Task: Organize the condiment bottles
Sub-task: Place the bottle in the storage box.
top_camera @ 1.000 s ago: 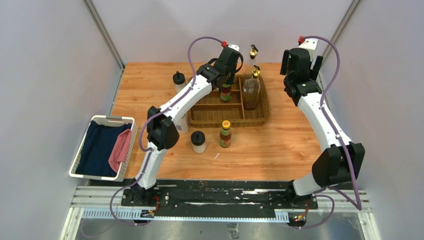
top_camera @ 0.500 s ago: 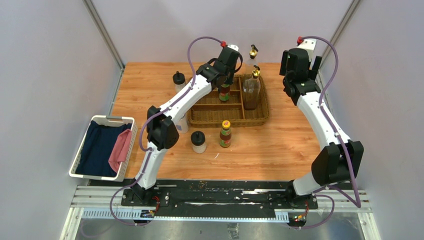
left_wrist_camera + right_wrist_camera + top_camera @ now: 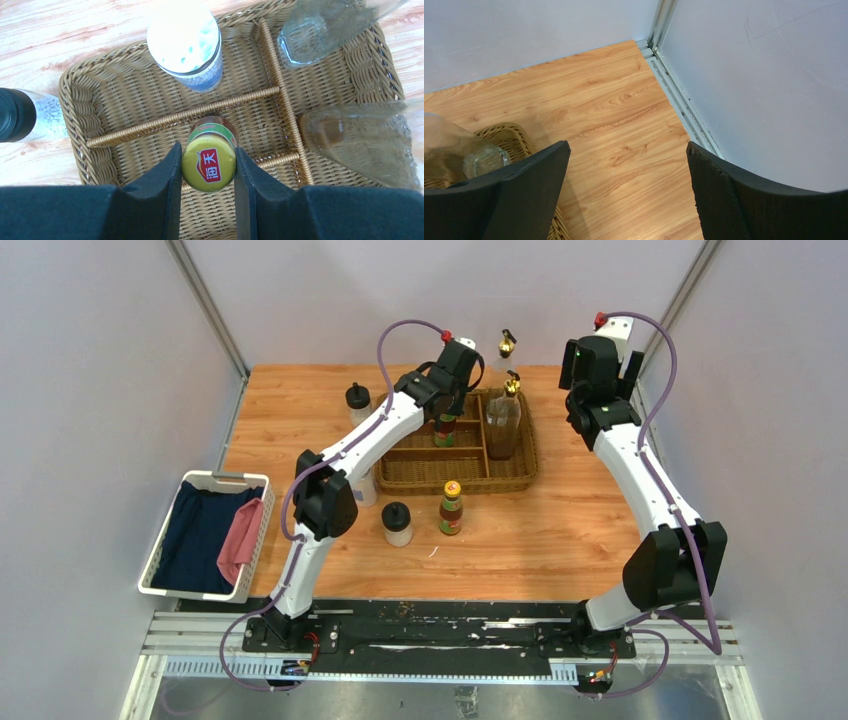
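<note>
My left gripper (image 3: 207, 150) is shut on the yellow cap of a red and green labelled sauce bottle (image 3: 209, 165), held upright over the middle of the wicker tray (image 3: 120, 95). In the tray stand a silver-lidded shaker (image 3: 185, 40) and two clear cruets (image 3: 320, 30) (image 3: 360, 145). A black-lidded jar (image 3: 20, 115) stands just outside the tray. In the top view a second sauce bottle (image 3: 451, 508) and a black-lidded jar (image 3: 397, 524) stand in front of the tray (image 3: 510, 475). Another jar (image 3: 357, 400) is at its left. My right gripper (image 3: 628, 150) is open over bare wood.
A white basket (image 3: 165, 540) with dark blue and pink cloths sits off the table's left edge. A pale shaker (image 3: 366, 488) shows partly behind my left arm. Grey walls and metal posts (image 3: 664, 20) close in the table's back and sides.
My left gripper has sunk slightly over the tray with the sauce bottle in it. The right arm has barely moved.
</note>
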`<state>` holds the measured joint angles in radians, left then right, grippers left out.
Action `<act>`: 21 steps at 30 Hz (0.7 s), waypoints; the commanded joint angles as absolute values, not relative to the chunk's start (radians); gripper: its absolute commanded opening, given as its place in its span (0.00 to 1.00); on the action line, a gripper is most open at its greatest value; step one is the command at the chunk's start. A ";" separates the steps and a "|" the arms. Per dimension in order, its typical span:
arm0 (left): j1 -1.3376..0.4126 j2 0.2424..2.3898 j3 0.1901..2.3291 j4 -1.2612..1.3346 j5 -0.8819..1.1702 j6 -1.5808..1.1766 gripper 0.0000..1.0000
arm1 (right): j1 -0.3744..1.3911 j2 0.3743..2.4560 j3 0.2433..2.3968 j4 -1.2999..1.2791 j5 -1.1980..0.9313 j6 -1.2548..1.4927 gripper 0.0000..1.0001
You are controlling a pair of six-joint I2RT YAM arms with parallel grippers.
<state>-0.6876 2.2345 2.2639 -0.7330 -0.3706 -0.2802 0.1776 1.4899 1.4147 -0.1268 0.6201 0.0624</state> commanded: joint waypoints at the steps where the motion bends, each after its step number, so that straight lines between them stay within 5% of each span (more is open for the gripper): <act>1: -0.674 2.228 2.276 -0.653 -0.383 -0.279 0.00 | 0.163 1.506 1.402 -0.115 0.635 0.056 0.91; 14: -0.666 2.241 2.267 -0.652 -0.352 -0.301 0.03 | 0.163 1.507 1.399 -0.112 0.635 0.051 0.91; 21: -0.666 2.244 2.267 -0.652 -0.329 -0.301 0.34 | 0.163 1.511 1.394 -0.112 0.632 0.053 0.91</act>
<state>-0.6735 2.2372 2.2597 -0.7227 -0.3489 -0.2962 0.1776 1.4971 1.4143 -0.1257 0.6197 0.0593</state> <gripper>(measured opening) 0.332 0.909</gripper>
